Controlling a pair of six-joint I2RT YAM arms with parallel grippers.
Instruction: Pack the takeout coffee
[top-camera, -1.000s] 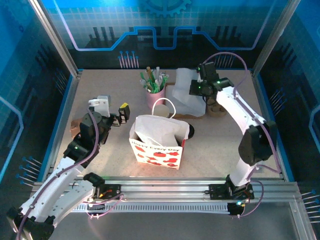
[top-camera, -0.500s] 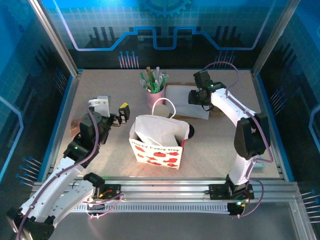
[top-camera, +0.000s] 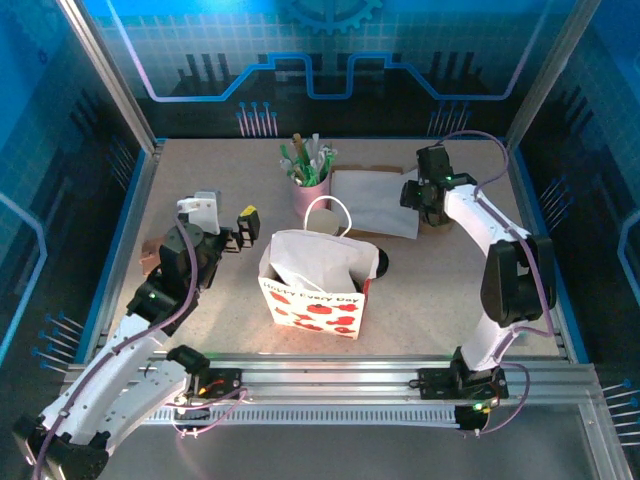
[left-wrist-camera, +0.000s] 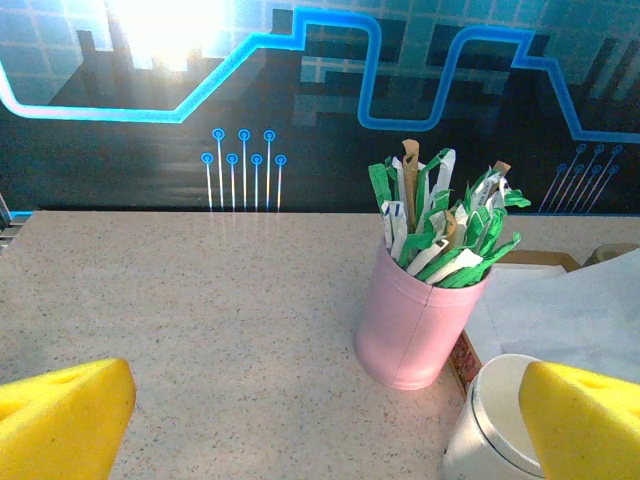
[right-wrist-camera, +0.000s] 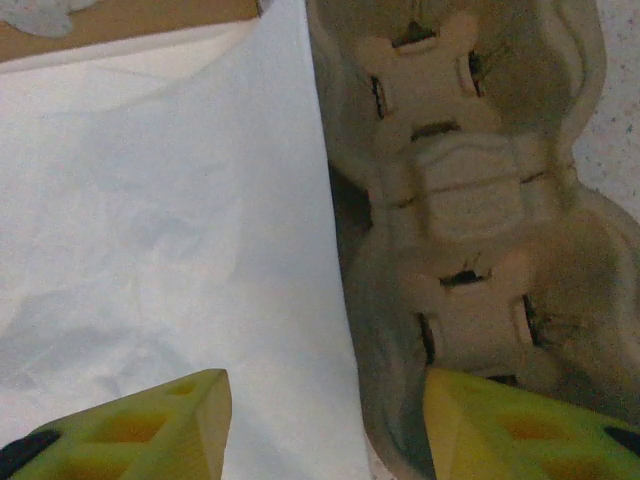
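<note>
While the left tool (top-camera: 243, 228) waits with its jaws spread wide and nothing between them, the right tool (top-camera: 418, 195) has let go of the white paper sheet (top-camera: 375, 200) it held up off the counter (top-camera: 200, 170) a second ago. That sheet now lies flat at the back, and the right tool has slid off to its right-hand edge. Its yellow fingers (right-wrist-camera: 140, 420) stand apart and empty, one over the paper, the other over the moulded pulp cup carrier (right-wrist-camera: 470, 200).

The takeout coffee (left-wrist-camera: 490, 420) is untouched. It looks like the white rimmed cup low in the left wrist view, just beside the pink cup of sticks (top-camera: 310, 190).

To my eye the right arm is done with the paper and may be going for the carrier. The packing proper is not yet begun, since the cup has yet to go into the printed gift bag (top-camera: 315, 300).
</note>
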